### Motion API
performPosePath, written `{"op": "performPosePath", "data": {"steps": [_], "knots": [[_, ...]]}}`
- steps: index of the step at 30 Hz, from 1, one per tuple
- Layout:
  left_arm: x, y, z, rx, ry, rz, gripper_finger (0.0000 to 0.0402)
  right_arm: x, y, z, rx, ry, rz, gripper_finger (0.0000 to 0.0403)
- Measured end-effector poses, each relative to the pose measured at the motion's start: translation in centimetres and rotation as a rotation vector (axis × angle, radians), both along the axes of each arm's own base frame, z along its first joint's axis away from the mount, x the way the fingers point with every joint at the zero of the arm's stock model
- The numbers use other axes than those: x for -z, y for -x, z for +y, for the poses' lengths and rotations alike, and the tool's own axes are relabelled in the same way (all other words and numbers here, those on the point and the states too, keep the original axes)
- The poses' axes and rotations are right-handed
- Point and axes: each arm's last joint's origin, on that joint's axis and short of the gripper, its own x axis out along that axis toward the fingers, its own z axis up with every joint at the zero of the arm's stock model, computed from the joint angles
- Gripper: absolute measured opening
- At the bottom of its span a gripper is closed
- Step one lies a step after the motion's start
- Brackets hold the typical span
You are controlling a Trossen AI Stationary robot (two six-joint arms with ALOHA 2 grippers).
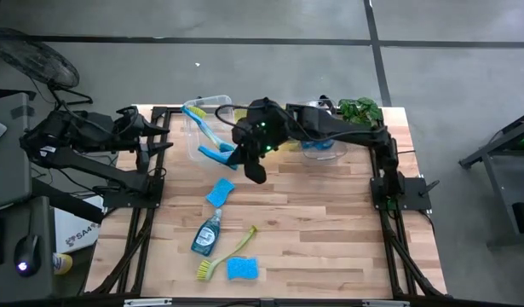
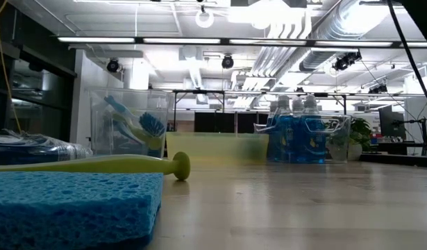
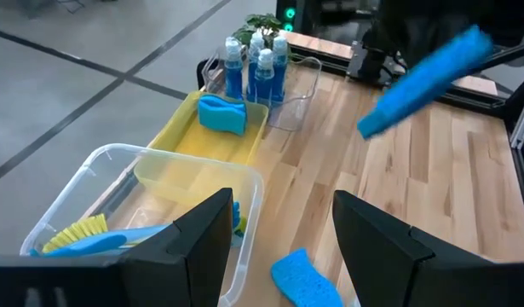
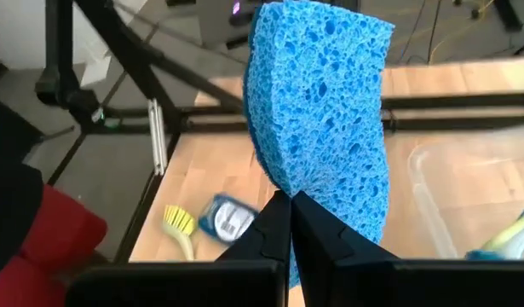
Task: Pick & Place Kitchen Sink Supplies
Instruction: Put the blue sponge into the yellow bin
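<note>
The right hand (image 4: 289,200) is pressed together on a blue sponge (image 4: 323,111), pinching it by its lower edge so the sponge stands up beyond the fingertips, bent slightly. In the high view this hand (image 1: 230,153) is held above the counter (image 1: 330,222) near its far edge, just beside the clear bin (image 1: 212,128) that holds the blue and yellow-green dish brushes (image 1: 204,124).

The left hand (image 3: 279,230) waits off the counter's left edge with its fingers spread and nothing between them.

A yellow bin (image 3: 189,153) with one sponge in it sits along the far edge, between the brush bin and another clear bin holding the soap bottles (image 3: 257,64).

Loose on the counter lie a second sponge (image 1: 219,192) towards the middle, a soap bottle (image 1: 207,233) on its side closer to the near edge, a yellow-green brush (image 1: 227,254) beside it, and a third sponge (image 1: 242,269) by the near edge, just right of the brush head.
</note>
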Motion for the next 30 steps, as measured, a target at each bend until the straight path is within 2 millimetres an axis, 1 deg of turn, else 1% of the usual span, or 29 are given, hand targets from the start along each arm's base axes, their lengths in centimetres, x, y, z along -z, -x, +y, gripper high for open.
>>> {"op": "performPosePath", "data": {"steps": [4, 7, 10, 12, 14, 17, 19, 22, 25, 28, 30], "knots": [[0.0, -0.1, 0.0, -0.009, 0.015, -0.006, 0.02, 0.8, 0.3, 0.3, -0.003, 0.02, 0.075, 0.0], [0.0, -0.1, 0.0, -0.009, 0.015, -0.006, 0.02, 2.2, -0.1, 0.5, -0.02, 0.007, 0.07, 0.0], [0.0, -0.1, 0.0, -0.013, 0.022, -0.011, 0.02, 5.9, -0.6, 0.6, -0.024, -0.069, 0.055, 0.0], [0.0, -0.1, 0.0, -0.021, 0.034, -0.014, 0.02, 8.5, 0.0, 0.7, -0.001, -0.14, 0.023, 0.0], [0.0, -0.1, 0.0, -0.025, 0.038, -0.016, 0.02, 10.0, 1.6, 0.6, 0.035, -0.191, -0.043, 0.0], [0.0, -0.1, 0.0, -0.038, 0.033, -0.018, 0.02, 10.7, 5.3, 0.1, 0.128, -0.23, -0.172, 0.0], [0.0, -0.1, 0.1, -0.052, 0.028, -0.019, 0.02, 11.1, 7.9, -0.2, 0.221, -0.229, -0.215, 0.0], [-0.1, 0.0, 0.2, -0.097, 0.016, -0.028, 0.02, 10.6, 11.7, -0.5, 0.367, -0.198, -0.278, 0.0], [-0.1, 0.0, 0.4, -0.154, -0.006, -0.039, 0.02, 9.3, 14.5, -0.7, 0.526, -0.174, -0.355, 0.0], [-0.1, 0.1, 0.5, -0.204, -0.009, -0.054, 0.02, 8.3, 16.3, -1.1, 0.695, -0.155, -0.414, 0.0], [-0.2, 0.1, 0.5, -0.236, -0.007, -0.066, 0.02, 7.9, 16.7, -1.5, 0.778, -0.153, -0.437, 0.0]]}}
